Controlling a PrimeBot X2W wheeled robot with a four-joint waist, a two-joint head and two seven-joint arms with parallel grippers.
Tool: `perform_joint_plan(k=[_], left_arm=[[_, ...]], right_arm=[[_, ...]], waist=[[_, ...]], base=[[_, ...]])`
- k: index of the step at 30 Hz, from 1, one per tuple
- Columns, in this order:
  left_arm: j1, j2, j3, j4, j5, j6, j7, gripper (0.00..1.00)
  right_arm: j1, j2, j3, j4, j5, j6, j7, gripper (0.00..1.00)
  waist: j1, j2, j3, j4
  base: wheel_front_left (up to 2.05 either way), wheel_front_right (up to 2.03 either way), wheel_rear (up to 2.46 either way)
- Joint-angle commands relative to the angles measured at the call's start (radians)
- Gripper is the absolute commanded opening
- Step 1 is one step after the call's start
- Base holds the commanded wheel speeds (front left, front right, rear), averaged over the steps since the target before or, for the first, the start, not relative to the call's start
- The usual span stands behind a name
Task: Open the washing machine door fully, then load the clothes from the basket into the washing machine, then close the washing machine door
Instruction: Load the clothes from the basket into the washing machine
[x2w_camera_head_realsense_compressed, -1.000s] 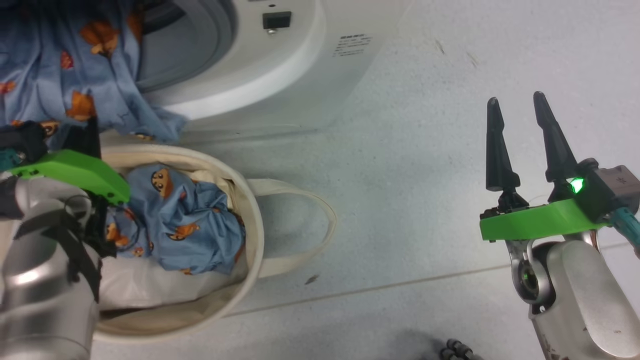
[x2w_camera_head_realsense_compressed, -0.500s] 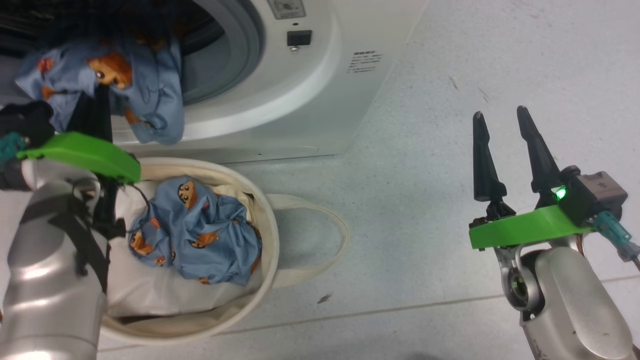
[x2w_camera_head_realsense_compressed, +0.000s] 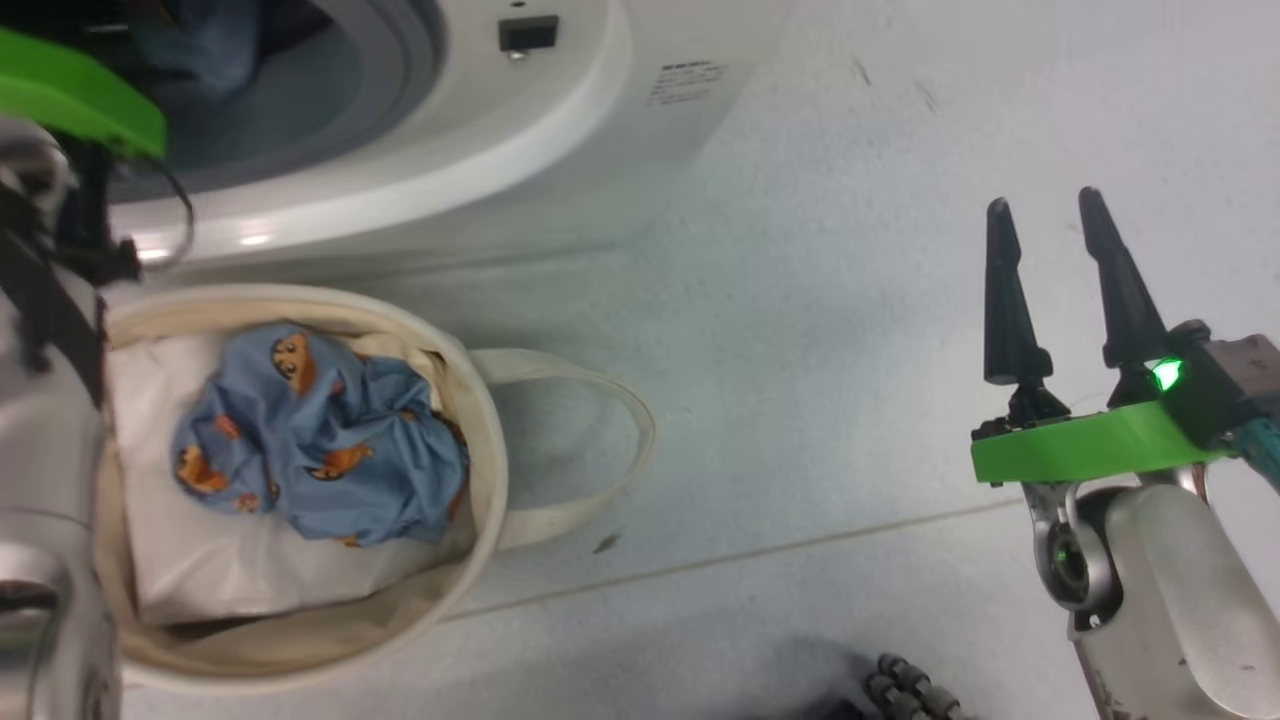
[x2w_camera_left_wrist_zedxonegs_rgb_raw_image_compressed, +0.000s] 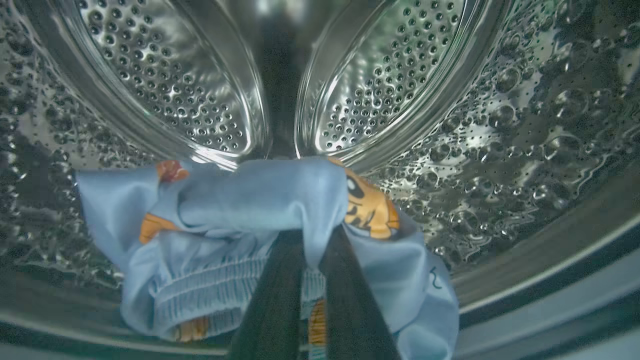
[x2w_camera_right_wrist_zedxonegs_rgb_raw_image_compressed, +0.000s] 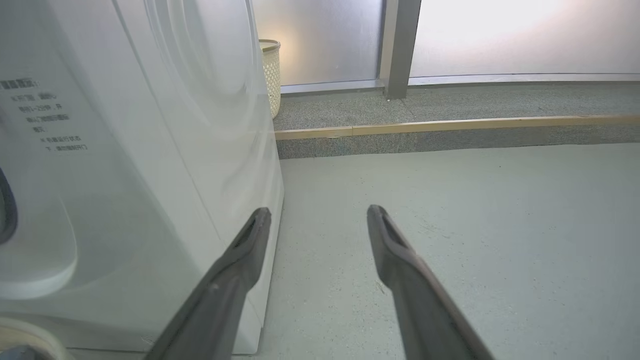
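Head view: the basket (x2w_camera_head_realsense_compressed: 480, 400), with blue printed clothes (x2w_camera_head_realsense_compressed: 320, 440) inside, sits on the floor (x2w_camera_head_realsense_compressed: 800, 350) just in front of the washing machine (x2w_camera_head_realsense_compressed: 560, 150). The right gripper (x2w_camera_head_realsense_compressed: 1043, 200) hangs well apart from the machine, spread and empty.

Left wrist view: the left gripper (x2w_camera_left_wrist_zedxonegs_rgb_raw_image_compressed: 312, 250), clenched on a blue garment (x2w_camera_left_wrist_zedxonegs_rgb_raw_image_compressed: 270, 200), is inside the machine's steel drum (x2w_camera_left_wrist_zedxonegs_rgb_raw_image_compressed: 400, 75).

Right wrist view: the right gripper's spread fingers point past the machine's front corner.
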Motion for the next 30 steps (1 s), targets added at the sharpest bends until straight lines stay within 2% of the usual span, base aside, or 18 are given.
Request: perform_joint_plan(k=[1,6,12,13,14,19,23,30], left_arm=[[-0.047,0.062,0.021,-0.053,0.005,-0.005,-0.012,0.00],[-0.099,0.069,0.077,-0.135,0.013,-0.005,-0.012,0.00],[-0.127,0.051,0.101,-0.091,0.043,-0.005,-0.012,0.00],[-0.128,0.049,0.097,-0.057,0.050,-0.004,-0.012,0.38],[-0.131,0.046,0.092,-0.004,0.056,0.002,-0.012,1.00],[-0.171,0.035,0.040,0.204,0.093,0.014,0.024,1.00],[-0.158,0.013,0.026,0.279,0.091,0.024,0.031,1.00],[-0.038,-0.016,0.047,0.215,0.054,0.008,-0.011,1.00]], right_arm=[[0.032,-0.011,0.005,-0.042,-0.011,0.007,-0.012,1.00],[0.040,-0.012,-0.022,-0.077,-0.019,0.007,-0.012,1.00],[0.049,-0.007,-0.036,-0.092,-0.031,0.007,-0.012,1.00],[0.048,-0.004,-0.034,-0.092,-0.032,0.007,-0.012,1.00],[0.047,-0.001,-0.033,-0.092,-0.033,0.007,-0.012,1.00],[0.038,0.005,-0.026,-0.078,-0.030,0.007,-0.012,1.00],[0.021,0.006,-0.005,-0.058,-0.019,0.007,-0.012,1.00],[0.014,0.005,0.026,-0.014,0.002,0.007,-0.012,1.00]], waist=[[-0.0002,0.0000,0.040,-0.028],[-0.0002,0.0000,0.093,-0.039],[-0.0002,0.0000,0.117,-0.032],[-0.0002,0.0000,0.116,-0.032],[-0.0002,0.0000,0.114,-0.032],[-0.0002,0.0000,0.089,-0.023],[-0.0002,0.0000,0.033,-0.010],[-0.0002,0.0000,-0.067,0.021]], base=[[0.00,0.00,0.00],[0.00,0.00,0.00],[0.03,0.03,0.03],[0.00,0.00,0.00],[0.00,0.00,0.00],[0.00,0.00,0.00],[0.00,0.00,0.00],[0.00,0.00,0.00]])
